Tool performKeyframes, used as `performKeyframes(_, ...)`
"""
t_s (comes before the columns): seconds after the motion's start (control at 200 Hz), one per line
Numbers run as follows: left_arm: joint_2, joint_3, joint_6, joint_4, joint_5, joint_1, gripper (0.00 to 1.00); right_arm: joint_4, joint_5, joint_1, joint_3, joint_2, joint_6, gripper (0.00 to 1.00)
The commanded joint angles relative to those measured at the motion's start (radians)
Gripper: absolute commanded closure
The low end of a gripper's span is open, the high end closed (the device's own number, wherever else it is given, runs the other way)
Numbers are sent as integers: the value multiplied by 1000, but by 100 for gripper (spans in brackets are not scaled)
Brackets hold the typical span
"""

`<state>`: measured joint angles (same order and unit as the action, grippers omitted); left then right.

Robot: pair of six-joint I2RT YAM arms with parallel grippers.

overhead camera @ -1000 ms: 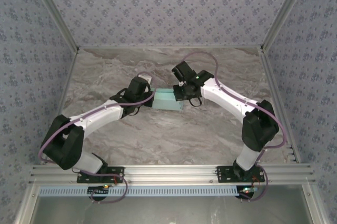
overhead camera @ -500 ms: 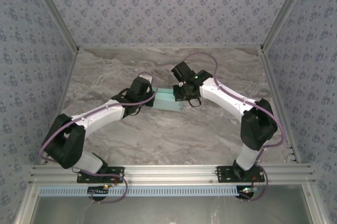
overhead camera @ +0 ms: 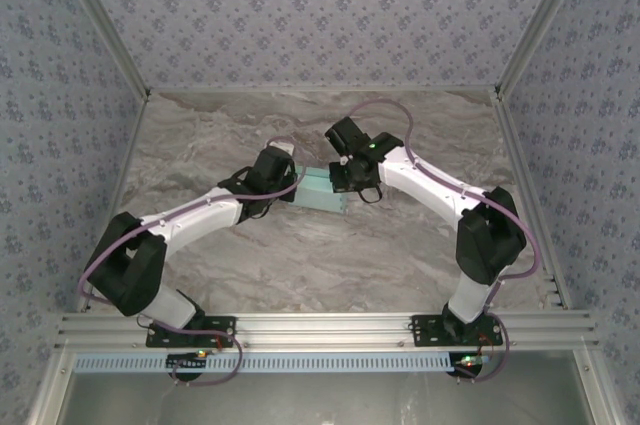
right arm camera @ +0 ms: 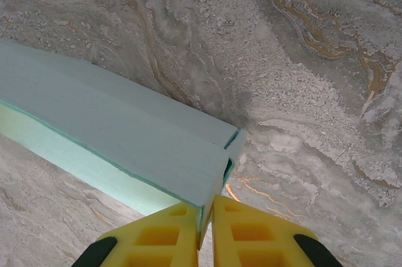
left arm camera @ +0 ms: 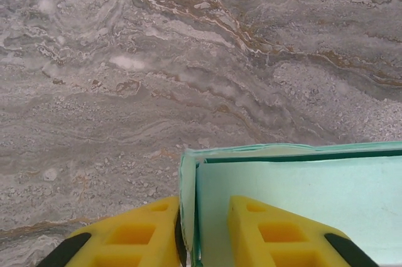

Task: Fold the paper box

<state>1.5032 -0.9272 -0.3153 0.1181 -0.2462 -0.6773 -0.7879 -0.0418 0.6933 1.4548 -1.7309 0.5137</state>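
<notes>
The paper box (overhead camera: 322,191) is a pale cyan card box lying on the marble table between both grippers. My left gripper (overhead camera: 291,183) is at its left end. In the left wrist view the box's upright end flap (left arm camera: 187,204) stands between the yellow fingers (left arm camera: 129,235), against the left one, with a gap to the right one; the left gripper (left arm camera: 204,207) is open around it. My right gripper (overhead camera: 345,181) is at the box's right end. In the right wrist view the right gripper (right arm camera: 206,207) is shut on the thin corner wall of the paper box (right arm camera: 125,147).
The grey-brown marble table (overhead camera: 300,255) lies bare around the box. Patterned walls (overhead camera: 320,15) close in the back and both sides, and an aluminium rail (overhead camera: 330,325) runs along the near edge by the arm bases.
My left arm has pushed a little toward the box and its jaws have widened slightly. The box's left end has shifted a touch right. The right gripper keeps its hold.
</notes>
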Motion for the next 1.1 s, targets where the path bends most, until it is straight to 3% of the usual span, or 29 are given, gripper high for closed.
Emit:
performKeyframes(0.0, 34, -16, 10, 51, 22, -23, 75, 37, 38, 7, 35, -1, 26, 86)
performKeyframes(1.094, 35, -5, -34, 38, 18, -35, 75, 85, 63, 6, -7, -6, 80, 86)
